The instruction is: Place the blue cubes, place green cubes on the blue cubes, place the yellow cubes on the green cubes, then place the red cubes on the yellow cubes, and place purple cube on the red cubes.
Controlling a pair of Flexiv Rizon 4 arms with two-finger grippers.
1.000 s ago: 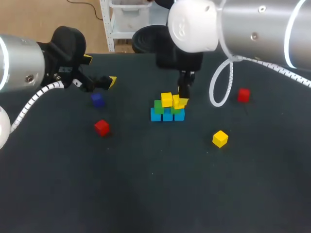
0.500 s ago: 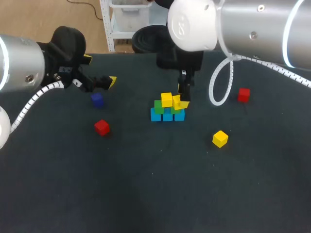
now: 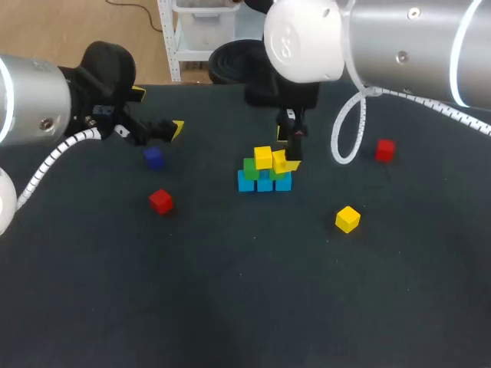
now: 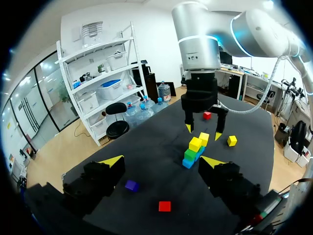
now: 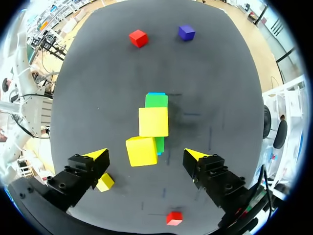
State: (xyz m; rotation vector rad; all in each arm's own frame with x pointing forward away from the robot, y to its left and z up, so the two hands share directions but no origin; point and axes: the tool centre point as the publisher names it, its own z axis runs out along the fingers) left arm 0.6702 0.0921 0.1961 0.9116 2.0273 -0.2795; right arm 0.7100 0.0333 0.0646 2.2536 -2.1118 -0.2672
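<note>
**Dark table [image 3: 245, 307]: yellow layer in progress**

Dark matting covered the work surface, with the cube stack [image 3: 265, 172] near its middle. The stack had blue cubes [image 3: 265, 183] at the base, green cubes [image 3: 250, 169] on them and two yellow cubes [image 3: 264, 157] on top. The yellow cube nearer the right arm sat slightly turned against its neighbour.

A loose yellow cube [image 3: 347, 218] lay apart from the stack on the right arm's side. One of the red cubes [image 3: 160, 201] lay on each side of the stack. The purple cube [image 3: 153, 158] lay on the left arm's side.

Handling: the cubes appeared small, rigid and light, with flat, smooth faces. Each would best be gripped on two opposite side faces, squarely. The stack looked easy to knock.

The right gripper [image 4: 202, 129] hung directly above the stack. Its fingers were spread wider than a cube and held nothing. The left gripper [image 4: 161, 161] was well away from the stack, near the purple cube. Its fingers were also apart and empty.
</note>
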